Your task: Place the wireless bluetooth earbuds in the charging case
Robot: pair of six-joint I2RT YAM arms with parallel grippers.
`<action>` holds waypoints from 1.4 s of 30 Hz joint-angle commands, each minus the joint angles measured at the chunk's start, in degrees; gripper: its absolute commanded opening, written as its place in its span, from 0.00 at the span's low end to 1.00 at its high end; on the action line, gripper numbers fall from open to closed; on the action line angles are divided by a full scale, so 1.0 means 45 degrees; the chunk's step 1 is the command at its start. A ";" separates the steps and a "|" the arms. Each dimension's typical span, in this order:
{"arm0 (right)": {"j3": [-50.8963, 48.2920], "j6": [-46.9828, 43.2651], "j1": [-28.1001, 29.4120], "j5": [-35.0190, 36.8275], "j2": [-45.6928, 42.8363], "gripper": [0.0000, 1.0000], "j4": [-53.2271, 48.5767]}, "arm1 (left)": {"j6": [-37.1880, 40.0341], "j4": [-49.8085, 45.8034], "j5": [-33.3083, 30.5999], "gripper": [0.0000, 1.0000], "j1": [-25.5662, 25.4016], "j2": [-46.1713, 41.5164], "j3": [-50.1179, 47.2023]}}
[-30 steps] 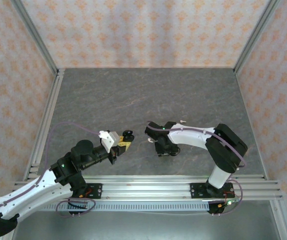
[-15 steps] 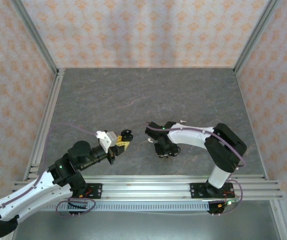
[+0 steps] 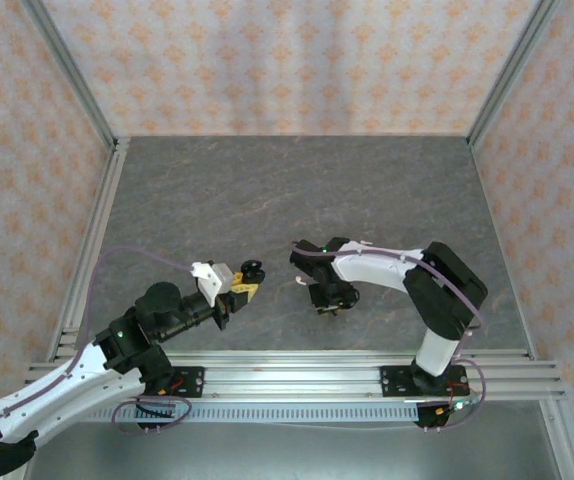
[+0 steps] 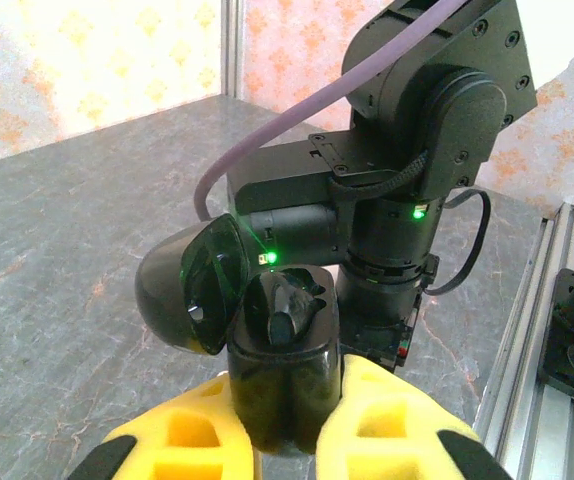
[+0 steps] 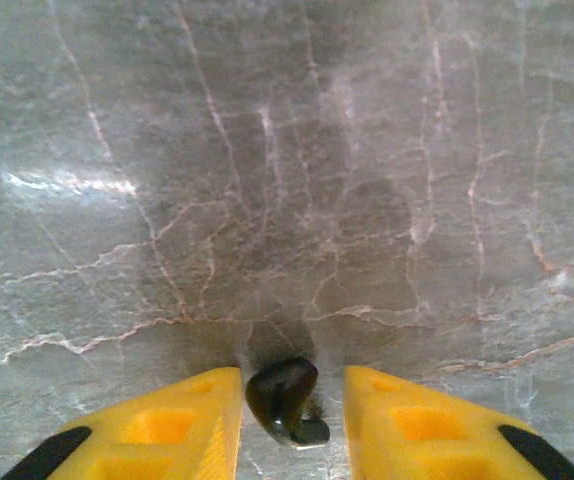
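Black earbud (image 5: 283, 395) sits inside parted right end effector (image 5: 292, 378); left end effector (image 4: 289, 385) clamps charging case (image 4: 283, 325), base hidden.

- Charging case (image 4: 282, 375): black plastic, smooth, high gloss; the hinged lid has the same finish and catches reflections.
- Earbud (image 5: 282, 392): black plastic, glossy.
- Yellow fingers (image 4: 392, 420) on either side of the case: moulded plastic, matt.
- Table (image 3: 297, 190) beneath the case: grey veined stone look, smooth, soft sheen.
- Arm housing (image 4: 437, 110) behind the case: black, matt to satin.
- Frame rails (image 3: 297, 372): bare brushed metal.
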 commanded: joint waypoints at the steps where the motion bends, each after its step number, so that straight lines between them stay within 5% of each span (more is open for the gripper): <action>1: 0.0505 -0.0366 -0.0042 0.0387 0.0334 0.28 -0.0604 | -0.0091 -0.0008 -0.0201 0.00 -0.0063 0.0012 0.0391; 19: 0.0346 -0.0078 -0.0174 0.0473 -0.0140 0.10 -0.0727 | -0.0028 0.0214 -0.0095 0.00 -0.0086 0.0350 0.0469; 31: 0.0426 0.1420 -0.0199 0.1017 -0.3660 0.06 -0.0633 | 0.0183 0.1481 0.0513 0.00 -0.0084 0.1068 0.0591; 42: 0.1069 0.2317 -0.0199 0.1295 -0.8095 0.03 0.1585 | 0.1645 0.4996 0.0567 0.00 -0.0156 0.2597 0.0663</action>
